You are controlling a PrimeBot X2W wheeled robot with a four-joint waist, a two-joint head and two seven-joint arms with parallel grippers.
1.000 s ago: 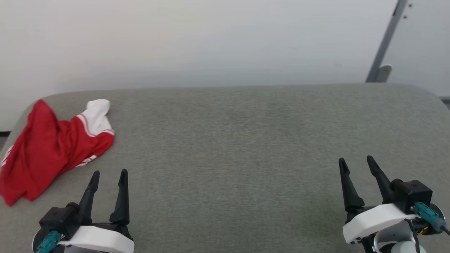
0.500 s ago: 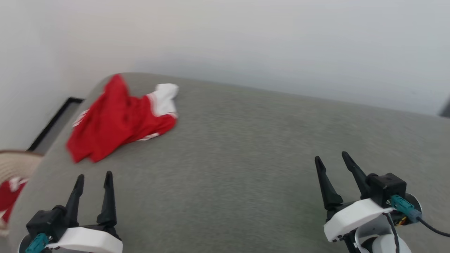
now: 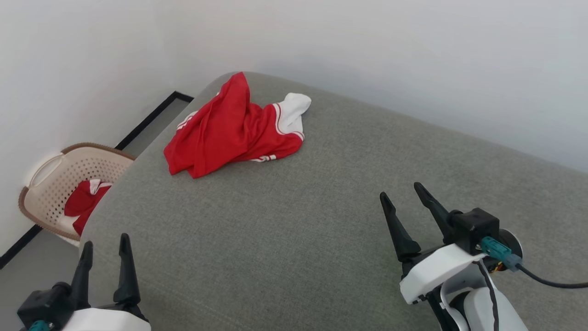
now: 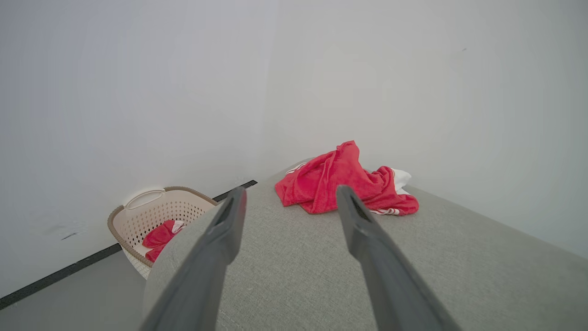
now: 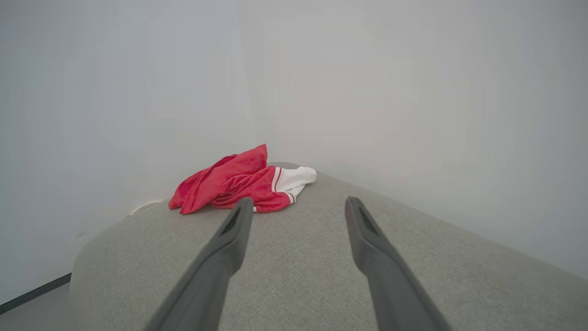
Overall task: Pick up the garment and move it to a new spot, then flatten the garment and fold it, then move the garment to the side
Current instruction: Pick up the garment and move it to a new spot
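Garment [image 3: 234, 131]: lying crumpled at the bench's [image 3: 294, 220] far left corner. My left pincer [image 3: 105, 240] and right pincer [image 3: 399, 190] are hovering wide, empty. Risk, as I'm judging it: a clumsy pinch nudging it over the edge toward the basket [image 3: 50, 184].

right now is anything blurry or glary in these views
Head view: sharp, soft even light, no glare, garment crisp. Left wrist view: left tool close and soft-focus. Right wrist view: right tool likewise soft, walls hazy.

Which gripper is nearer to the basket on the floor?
Left. The left gripper hovers at the near corner of the grey top, close by the basket; the right gripper is far across the top, away from it.
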